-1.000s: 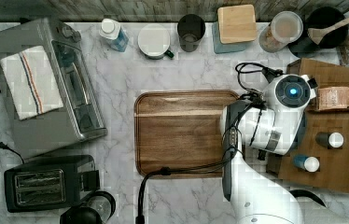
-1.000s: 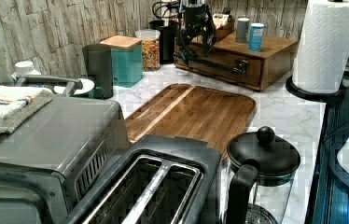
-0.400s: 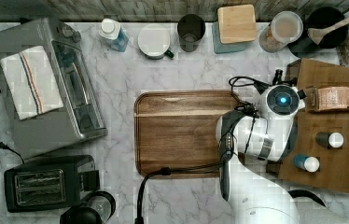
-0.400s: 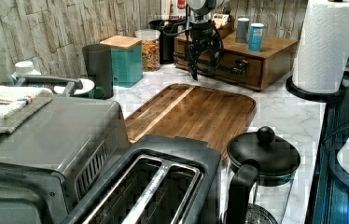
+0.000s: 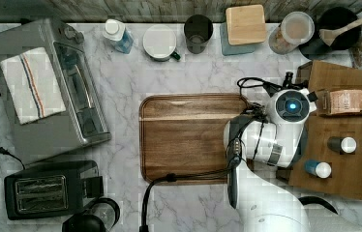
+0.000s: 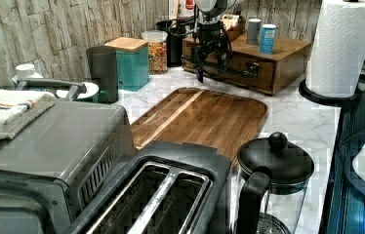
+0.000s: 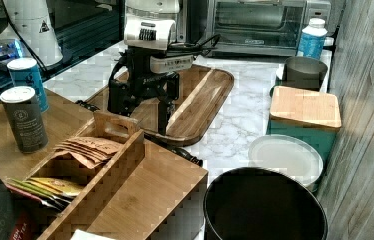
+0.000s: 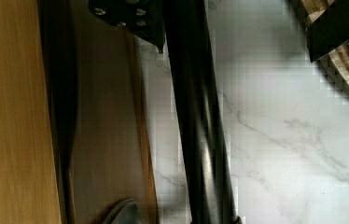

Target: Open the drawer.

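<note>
Marble worktop (image 5: 179,72), white with grey veins, carries everything you see. Your medium-brown wooden drawer (image 6: 249,68) sits in the front of a low wooden countertop cabinet (image 6: 288,51) at the far end of the left view, and its long black metal bar handle (image 8: 196,121) runs as a smooth, glossy rod on posts just clear of the wood face. Your black two-fingered gripper (image 6: 212,58) hangs point-down right in front of that drawer face; in the right view (image 7: 145,102) its fingers (image 7: 163,112) stand apart, one either side of the bar's line, and in the wrist view the handle passes between them with bare marble beside it. Whether a pad touches the bar you cannot tell. The drawer front lies flush with the cabinet, so it is shut. Beside the cabinet lies the flat dark-wood tray with rounded corners (image 5: 188,137), its grain running lengthwise. On the cabinet top stand two small cylindrical tins (image 7: 25,100) with pale lids, next to a slatted light-wood organiser (image 7: 100,165) holding paper sachets.
</note>
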Controlling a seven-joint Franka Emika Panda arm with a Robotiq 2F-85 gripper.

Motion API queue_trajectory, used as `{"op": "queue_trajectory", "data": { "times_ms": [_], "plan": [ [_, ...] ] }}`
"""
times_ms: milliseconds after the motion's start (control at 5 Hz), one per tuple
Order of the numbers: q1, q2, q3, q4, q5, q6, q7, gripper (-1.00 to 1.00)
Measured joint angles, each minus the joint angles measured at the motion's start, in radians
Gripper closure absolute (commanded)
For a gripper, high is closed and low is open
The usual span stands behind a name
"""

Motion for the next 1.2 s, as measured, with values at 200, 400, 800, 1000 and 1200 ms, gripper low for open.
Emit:
{"op": "queue_trajectory", "data": {
  "times_ms": [200, 400, 800, 1000, 1200],
  "plan": [
    [-0.004, -0.001, 0.001, -0.002, 0.017, 0.006, -0.028, -1.0],
    [-0.011, -0.005, 0.008, -0.004, 0.026, 0.002, -0.041, -1.0],
    [-0.035, -0.003, 0.059, 0.01, 0.133, -0.014, -0.041, -1.0],
    [-0.018, 0.005, 0.067, 0.014, 0.136, -0.018, -0.022, -1.0],
    [0.009, 0.022, 0.067, 0.031, 0.136, -0.029, -0.01, -1.0]
  ]
}}
